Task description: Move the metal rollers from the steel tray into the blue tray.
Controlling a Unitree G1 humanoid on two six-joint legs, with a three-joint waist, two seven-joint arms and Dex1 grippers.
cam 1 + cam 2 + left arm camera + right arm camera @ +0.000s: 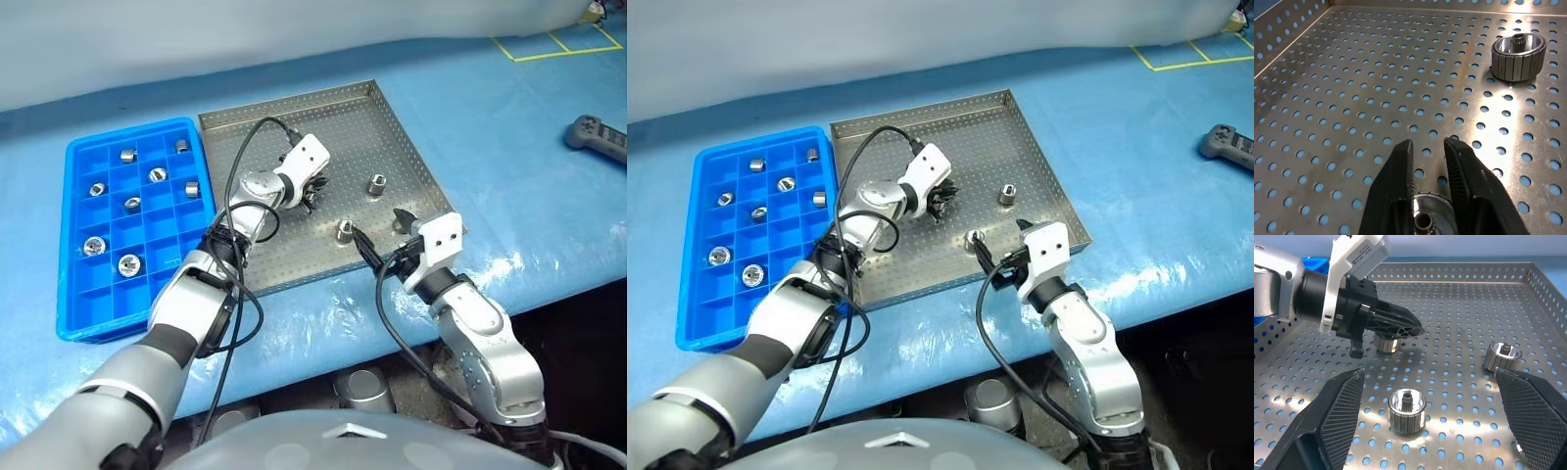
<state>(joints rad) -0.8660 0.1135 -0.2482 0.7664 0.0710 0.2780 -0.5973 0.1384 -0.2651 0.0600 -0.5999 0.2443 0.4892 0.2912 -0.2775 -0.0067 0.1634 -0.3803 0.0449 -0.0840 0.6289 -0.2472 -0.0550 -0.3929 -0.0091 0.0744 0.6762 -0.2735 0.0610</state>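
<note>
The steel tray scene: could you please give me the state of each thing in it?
steel tray: holds three rollers.
blue tray: eight rollers in its compartments.
left gripper: nearly shut, just above a roller.
right gripper: open, over the steel tray's near edge.
other two rollers: upright, apart.
black handheld device: lying on the blue cover.

**A robot test bench in a workshop or lab**

The tabletop [529, 176] is wrapped in blue plastic sheeting with yellow tape squares [554, 44] marked at its far corner. A perforated steel tray [392, 127], a gridded blue tray [83, 304] for sorting parts, metal rollers [377, 184] and a black handheld controller [598, 137] suggest industrial handling trials.
</note>
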